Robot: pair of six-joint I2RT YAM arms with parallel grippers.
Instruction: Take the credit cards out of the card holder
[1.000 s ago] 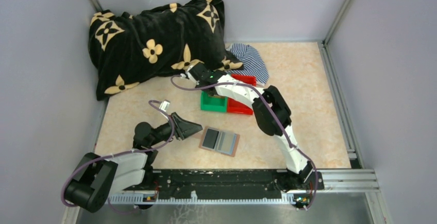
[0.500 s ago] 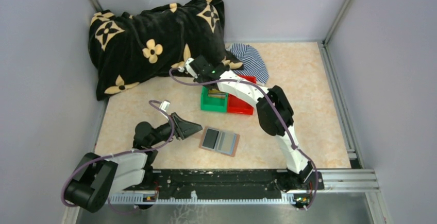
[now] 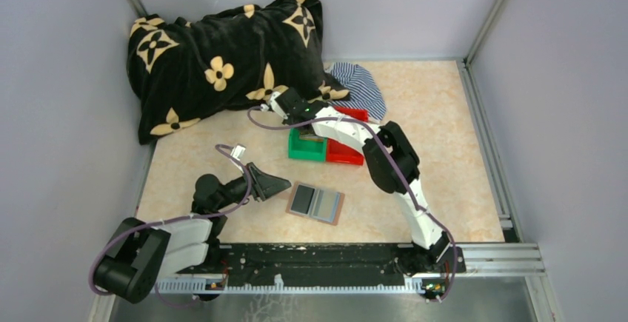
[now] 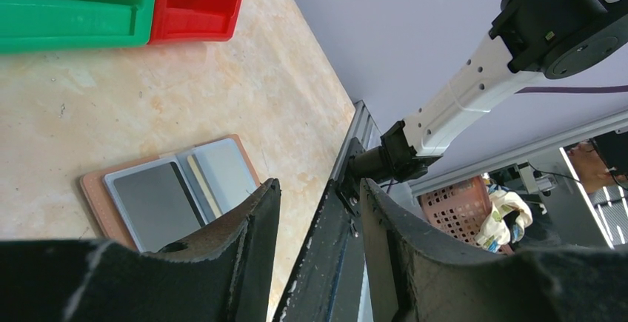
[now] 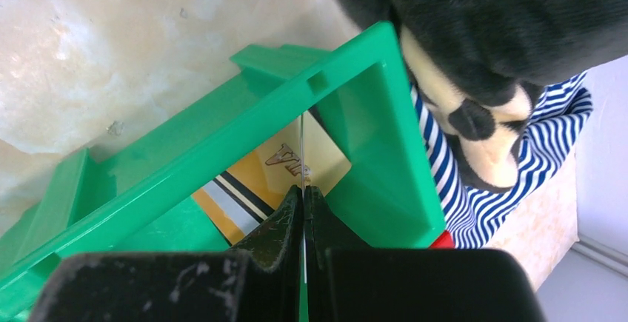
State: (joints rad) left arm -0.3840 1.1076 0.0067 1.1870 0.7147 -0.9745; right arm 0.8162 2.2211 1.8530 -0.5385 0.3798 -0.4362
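Note:
The card holder (image 3: 317, 203) lies open on the table, brown-edged with grey panels. In the left wrist view (image 4: 170, 196) a tan card edge (image 4: 201, 187) shows between its panels. My left gripper (image 3: 285, 183) (image 4: 318, 185) is open and empty, just left of the holder. My right gripper (image 3: 309, 135) (image 5: 302, 189) is shut on a thin card (image 5: 302, 148) seen edge-on, held over the green bin (image 3: 300, 150) (image 5: 222, 137). Gold cards (image 5: 329, 161) lie on the green bin's floor.
A red bin (image 3: 344, 153) (image 4: 196, 0) stands against the green bin's right side. A black flowered blanket (image 3: 222, 55) and a blue-striped cloth (image 3: 363, 85) lie at the back, close behind the bins. Metal rails run along the front and right edges.
My right gripper rose and swung back toward the blanket half a second ago, then came back down over the green bin. The left arm and card holder have hardly moved.

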